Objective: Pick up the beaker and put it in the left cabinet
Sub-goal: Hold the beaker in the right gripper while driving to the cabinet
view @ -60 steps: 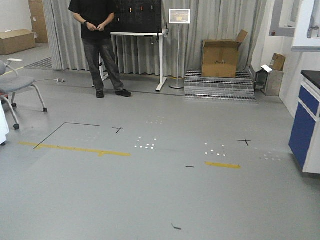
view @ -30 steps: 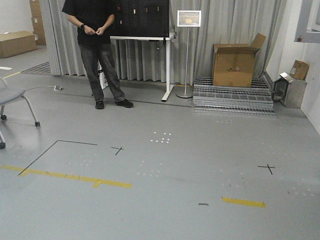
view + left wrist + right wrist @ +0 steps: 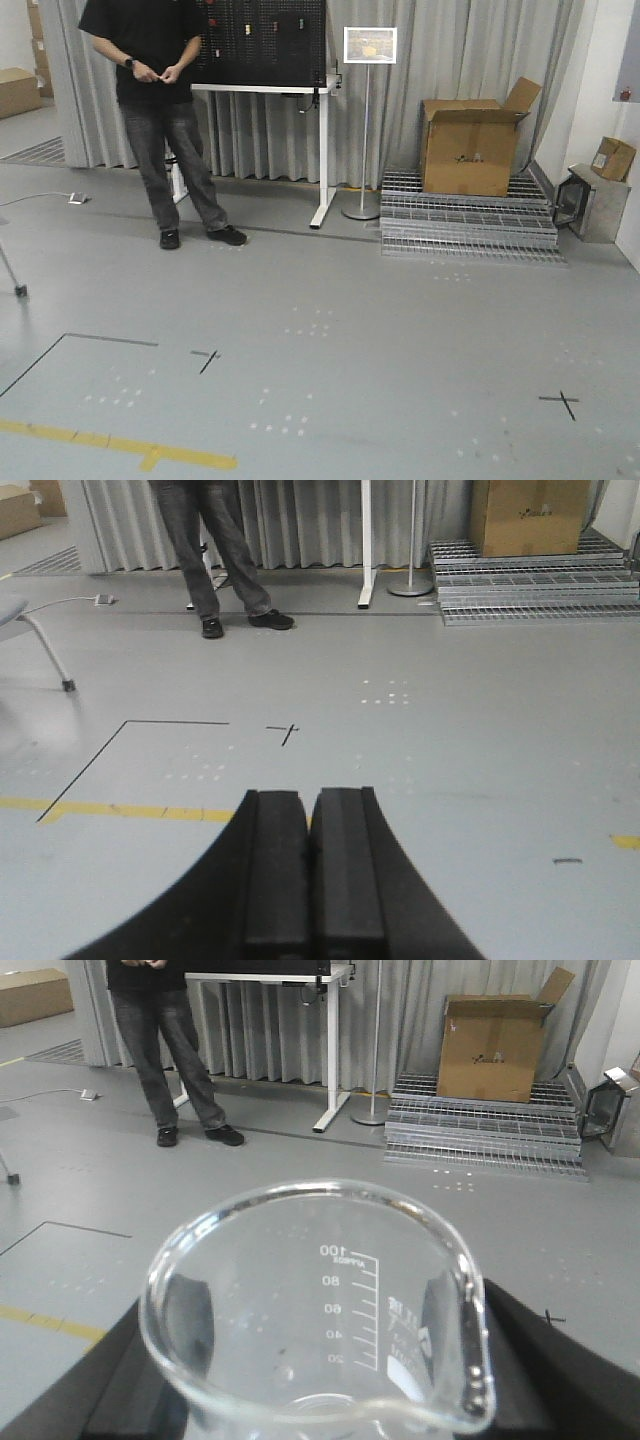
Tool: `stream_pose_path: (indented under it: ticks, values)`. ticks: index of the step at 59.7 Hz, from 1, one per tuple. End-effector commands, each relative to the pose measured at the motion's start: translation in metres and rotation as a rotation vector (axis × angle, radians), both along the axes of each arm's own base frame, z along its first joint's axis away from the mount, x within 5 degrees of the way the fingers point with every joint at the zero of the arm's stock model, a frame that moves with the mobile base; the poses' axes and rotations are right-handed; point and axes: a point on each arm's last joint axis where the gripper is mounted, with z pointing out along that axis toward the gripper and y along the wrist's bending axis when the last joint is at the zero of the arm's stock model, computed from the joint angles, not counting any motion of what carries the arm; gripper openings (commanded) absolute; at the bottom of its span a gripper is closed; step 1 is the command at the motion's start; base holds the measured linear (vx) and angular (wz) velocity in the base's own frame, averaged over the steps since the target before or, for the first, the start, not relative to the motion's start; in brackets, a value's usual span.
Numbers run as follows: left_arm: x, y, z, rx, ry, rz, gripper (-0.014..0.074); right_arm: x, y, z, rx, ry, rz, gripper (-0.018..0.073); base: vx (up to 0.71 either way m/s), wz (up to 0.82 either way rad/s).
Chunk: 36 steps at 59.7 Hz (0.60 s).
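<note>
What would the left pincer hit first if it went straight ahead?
Probably nothing soon: ahead of the left pincer lies only bare floor; the standing man is far off, slightly left.

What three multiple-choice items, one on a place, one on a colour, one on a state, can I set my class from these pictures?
1. Where does the cardboard box stand? A on a shelf; B on the metal grating; C on a trolley.
2. What colour is the standing person's shirt? A black; B white; C red.
3. How is the left gripper? A open wide; B shut on a cable; C shut and empty.
Key: B, the box's base rests on the stacked grating; A, the shirt is plainly black; C, its fingers meet with nothing between them, and the beaker shows only in the right wrist view.
</note>
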Motion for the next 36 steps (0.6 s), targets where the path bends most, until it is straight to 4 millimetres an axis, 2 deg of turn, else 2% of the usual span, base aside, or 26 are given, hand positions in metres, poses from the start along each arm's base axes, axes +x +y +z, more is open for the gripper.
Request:
stream_pose_path:
  ticks: [1, 36]
  values:
    - [0.0000, -0.0013, 0.0119, -0.011, -0.103, -0.014, 0.0004, 0.0002, 0.0011, 0.0138, -0.028, -0.081, 0.019, -0.0001, 0.70, -0.14]
    - [0.0000, -0.0013, 0.0119, -0.011, -0.103, -0.014, 0.0004, 0.0009, 0.0018, 0.0136, -0.028, -0.079, 0.021, -0.0001, 0.71, -0.10]
